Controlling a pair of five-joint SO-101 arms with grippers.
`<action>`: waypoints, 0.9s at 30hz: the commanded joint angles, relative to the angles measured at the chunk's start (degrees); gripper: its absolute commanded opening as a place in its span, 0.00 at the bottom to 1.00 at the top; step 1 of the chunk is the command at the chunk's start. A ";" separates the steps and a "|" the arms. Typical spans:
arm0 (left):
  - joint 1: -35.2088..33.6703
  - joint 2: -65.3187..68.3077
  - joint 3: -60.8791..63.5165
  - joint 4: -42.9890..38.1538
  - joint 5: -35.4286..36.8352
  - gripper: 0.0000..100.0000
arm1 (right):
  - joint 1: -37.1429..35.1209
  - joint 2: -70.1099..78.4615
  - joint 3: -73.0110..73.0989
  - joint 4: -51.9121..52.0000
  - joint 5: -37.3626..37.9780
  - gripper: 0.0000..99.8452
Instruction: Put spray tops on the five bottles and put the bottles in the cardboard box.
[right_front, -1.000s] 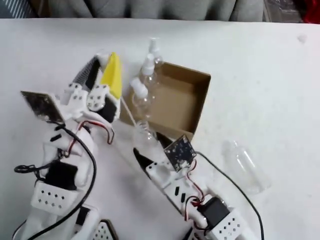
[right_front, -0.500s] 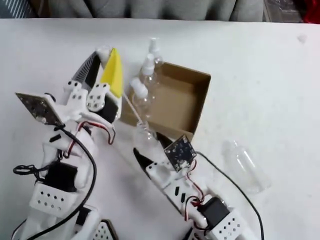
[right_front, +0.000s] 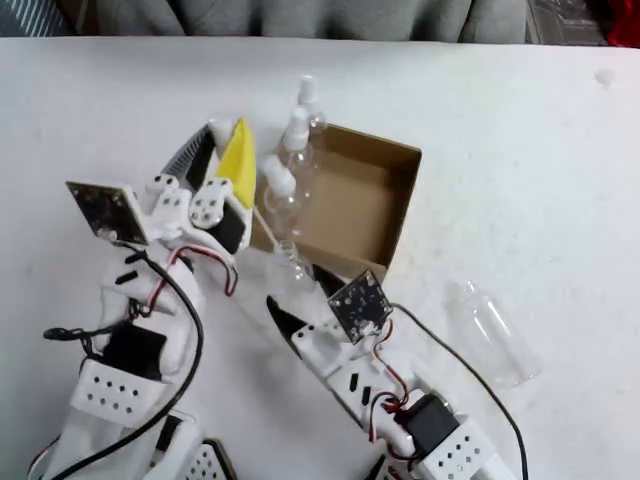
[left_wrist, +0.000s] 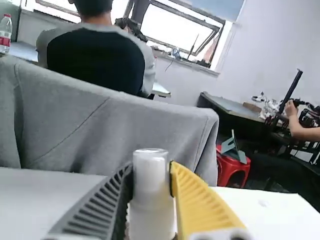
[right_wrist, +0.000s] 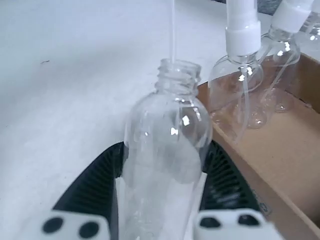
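Left gripper (right_front: 228, 128) clamped on white plastic spray top (left_wrist: 150, 195), right gripper (right_wrist: 165, 150) gripping clear uncapped plastic bottle (right_wrist: 167, 125) just beside brown cardboard box (right_front: 355, 205)

White arms (right_front: 112, 392), black cables (right_front: 197, 333), yellow finger (right_front: 238, 160) — ribbed, black fingers (right_wrist: 95, 182)

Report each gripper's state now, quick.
Left gripper: shut on a white spray top.
Right gripper: shut on an uncapped clear bottle.
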 joint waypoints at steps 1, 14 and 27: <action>0.75 -0.92 0.97 -1.58 -0.18 0.02 | 0.22 -1.10 0.53 0.04 0.70 0.02; 12.88 -15.25 9.23 7.12 -0.62 0.02 | 0.13 -1.10 0.53 0.04 0.70 0.02; 12.44 -23.34 14.68 11.08 -0.62 0.02 | 0.22 -1.10 0.53 0.04 0.70 0.02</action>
